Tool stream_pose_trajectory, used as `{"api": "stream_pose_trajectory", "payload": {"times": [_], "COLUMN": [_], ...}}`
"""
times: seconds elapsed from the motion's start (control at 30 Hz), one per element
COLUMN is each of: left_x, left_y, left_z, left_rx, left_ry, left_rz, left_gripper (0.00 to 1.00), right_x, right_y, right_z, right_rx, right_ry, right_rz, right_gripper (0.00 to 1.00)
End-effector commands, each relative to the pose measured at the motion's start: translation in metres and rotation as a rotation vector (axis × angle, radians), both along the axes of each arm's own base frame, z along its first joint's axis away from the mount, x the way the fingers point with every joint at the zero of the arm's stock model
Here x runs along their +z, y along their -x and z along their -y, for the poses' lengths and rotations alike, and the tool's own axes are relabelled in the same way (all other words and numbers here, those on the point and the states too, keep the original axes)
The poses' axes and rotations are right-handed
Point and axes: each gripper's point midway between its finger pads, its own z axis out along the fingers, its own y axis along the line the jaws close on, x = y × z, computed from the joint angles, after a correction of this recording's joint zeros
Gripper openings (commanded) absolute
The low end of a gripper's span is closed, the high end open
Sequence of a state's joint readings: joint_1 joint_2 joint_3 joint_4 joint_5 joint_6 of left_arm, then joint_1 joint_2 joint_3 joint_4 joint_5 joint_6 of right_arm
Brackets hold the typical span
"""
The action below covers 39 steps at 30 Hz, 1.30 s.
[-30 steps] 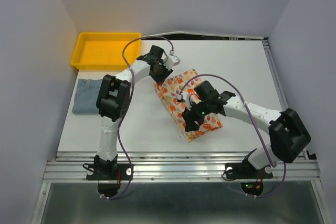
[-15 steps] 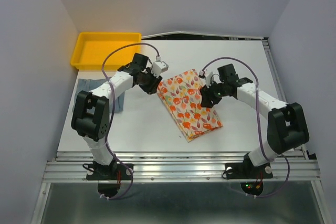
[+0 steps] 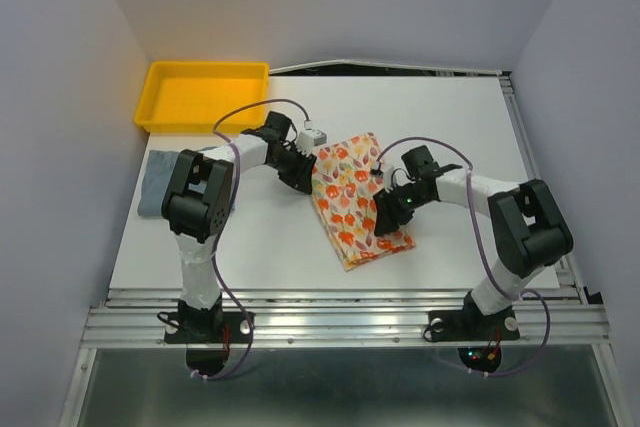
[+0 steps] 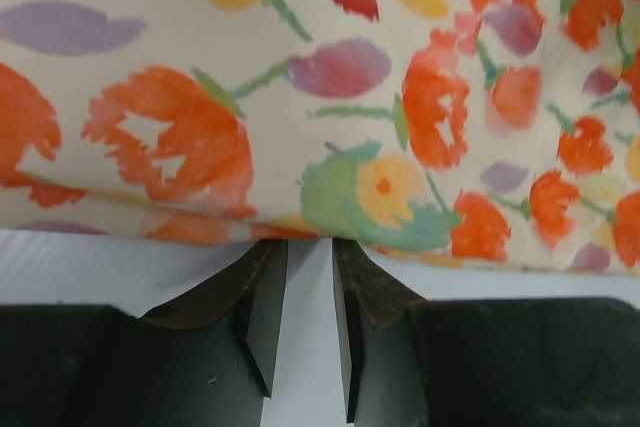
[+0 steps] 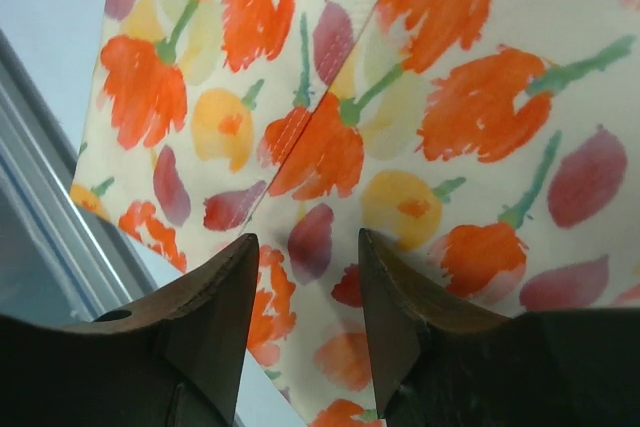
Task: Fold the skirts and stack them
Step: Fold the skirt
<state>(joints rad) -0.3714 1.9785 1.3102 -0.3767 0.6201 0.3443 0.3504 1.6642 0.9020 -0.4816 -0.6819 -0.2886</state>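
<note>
Left wrist view: the left claw [image 4: 310, 247] is seen with its jaws parted by a narrow slit. Bare tabletop [image 4: 120, 267] shows between them and nothing is gripped. Its tips are set against the folded edge of the floral skirt [image 4: 350, 97].

The right claw [image 5: 305, 247] is likewise released. Its jaws are set apart over the same skirt, whose orange and red print is seen in the gap; whether they touch the cloth cannot be told.

From above, the floral skirt is found folded into a long slanted rectangle near the middle of the tabletop. The left claw is placed at its far left edge and the right claw over its right side.

The blue-grey skirt [image 3: 158, 182] is laid at the left edge of the tabletop, well apart from the floral one and partly hidden by the left arm. A yellow tray [image 3: 200, 127] is set just beyond it, at the far left corner.
</note>
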Motion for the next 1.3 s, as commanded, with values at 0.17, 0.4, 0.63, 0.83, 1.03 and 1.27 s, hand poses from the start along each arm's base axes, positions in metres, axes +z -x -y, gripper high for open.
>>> {"api": "stream_pose_trajectory", "payload": {"times": [0.17, 0.4, 0.63, 0.83, 1.03, 1.27], "left_x": [0.03, 0.088, 0.143, 0.106, 0.139, 0.195], "left_y": [-0.063, -0.029, 0.03, 0.097, 0.088, 0.082], "left_z": [-0.012, -0.099, -0.108, -0.063, -0.063, -0.1], "left_rx": [0.097, -0.017, -0.348, -0.625, -0.102, 0.312], "left_ry": [-0.028, -0.312, -0.363, -0.325, -0.071, 0.054], "left_rz": [0.164, 0.597, 1.158, 1.192, 0.978, 0.974], "left_gripper": [0.43, 0.6, 0.98, 0.95, 0.89, 0.96], "right_x": [0.015, 0.086, 0.098, 0.081, 0.07, 0.038], "right_y": [0.0, -0.034, -0.035, -0.005, 0.026, 0.033], "right_z": [-0.069, -0.084, -0.095, -0.123, -0.14, -0.15], "right_rx": [-0.003, -0.006, 0.038, 0.118, 0.189, 0.237], "right_ry": [-0.177, -0.239, -0.259, -0.222, -0.08, 0.057], "right_rz": [-0.1, 0.055, 0.091, 0.051, 0.218, 0.298], "right_gripper": [0.56, 0.61, 0.59, 0.55, 0.59, 0.61]}}
